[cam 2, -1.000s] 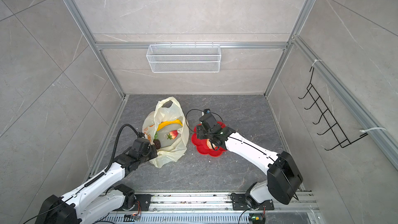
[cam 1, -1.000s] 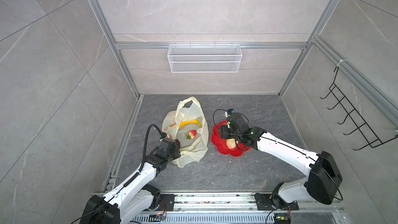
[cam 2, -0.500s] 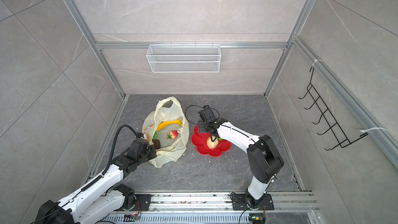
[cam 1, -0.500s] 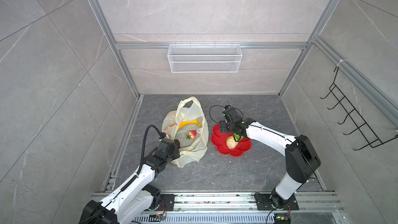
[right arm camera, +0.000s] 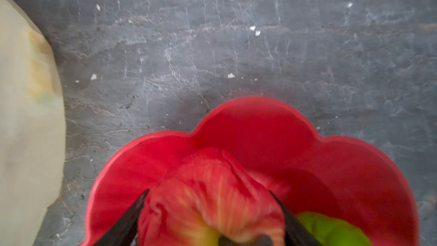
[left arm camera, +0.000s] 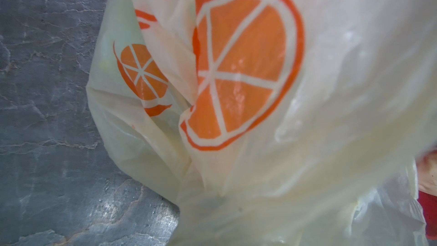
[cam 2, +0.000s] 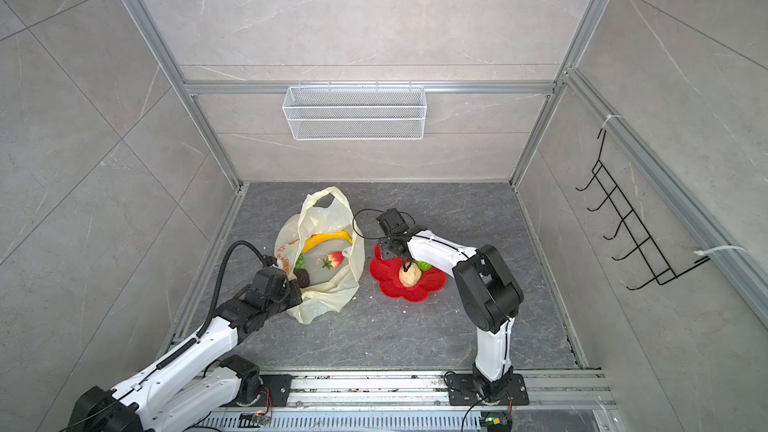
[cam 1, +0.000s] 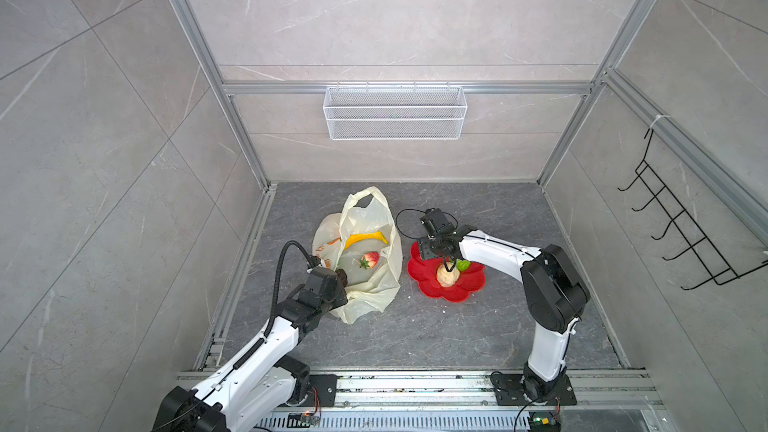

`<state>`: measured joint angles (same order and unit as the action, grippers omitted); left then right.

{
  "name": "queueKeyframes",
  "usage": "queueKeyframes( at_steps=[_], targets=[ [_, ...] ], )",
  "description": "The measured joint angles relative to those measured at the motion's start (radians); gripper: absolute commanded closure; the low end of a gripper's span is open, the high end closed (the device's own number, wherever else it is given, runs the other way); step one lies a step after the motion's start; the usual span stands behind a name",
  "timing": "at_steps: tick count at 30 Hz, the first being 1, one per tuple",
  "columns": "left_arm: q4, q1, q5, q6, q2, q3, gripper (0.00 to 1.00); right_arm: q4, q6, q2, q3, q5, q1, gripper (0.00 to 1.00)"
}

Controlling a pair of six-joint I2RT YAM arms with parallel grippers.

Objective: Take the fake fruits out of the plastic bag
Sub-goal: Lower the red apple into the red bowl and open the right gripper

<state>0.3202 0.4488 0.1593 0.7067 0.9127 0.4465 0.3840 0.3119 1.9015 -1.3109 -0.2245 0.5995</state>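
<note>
**Jaws: one pair pinches the bag, one pair hugs a fruit**

Jaws of the left gripper [cam 1: 337, 289] are pressed tight together. The thin skin of the plastic bag [cam 1: 374, 288] bunches up right at them. So I think they pinch the bag's near edge. That pinch looks meant to hold the bag down and its mouth open for the other arm.

Jaws of the right gripper [right arm camera: 209, 191] stand wide apart with a round fruit [cam 1: 446, 277] between them. Both black fingers [right arm camera: 127, 221] touch its sides, so it looks held. It is low over the red plate [cam 1: 473, 284], and I think it is being set down there. A green fruit [cam 1: 463, 264] lies on the plate just beside it.

More fruits are in the bag. There is a banana [cam 1: 365, 238], a small red fruit [cam 1: 371, 260], a green bunch [cam 2: 299, 261] and a dark fruit [cam 2: 302, 279] next to the left gripper. So the job looks only partly done.

The plate sits just beside the bag's right edge, with a thin strip of floor [cam 1: 415, 338] between. The floor is bare in front of both, so there is good room to lift and swing over. The left arm is close to the rail [cam 1: 243, 276] by the wall, with little room on that side. The bag's loop handle [cam 1: 350, 206] is floppy and could catch a finger on the way in.
</note>
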Motion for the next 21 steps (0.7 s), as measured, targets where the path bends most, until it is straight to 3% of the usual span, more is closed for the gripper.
queueKeyframes(
  at_steps=[13, 21],
  targets=[
    [0.0, 0.0, 0.005, 0.0, 0.0, 0.0, 1.0, 0.001, -0.003, 0.015, 0.0, -0.007, 0.0, 0.18],
    [0.0, 0.0, 0.007, 0.0, 0.0, 0.0, 1.0, 0.0, -0.003, 0.015, 0.0, -0.008, 0.0, 0.17]
  ],
)
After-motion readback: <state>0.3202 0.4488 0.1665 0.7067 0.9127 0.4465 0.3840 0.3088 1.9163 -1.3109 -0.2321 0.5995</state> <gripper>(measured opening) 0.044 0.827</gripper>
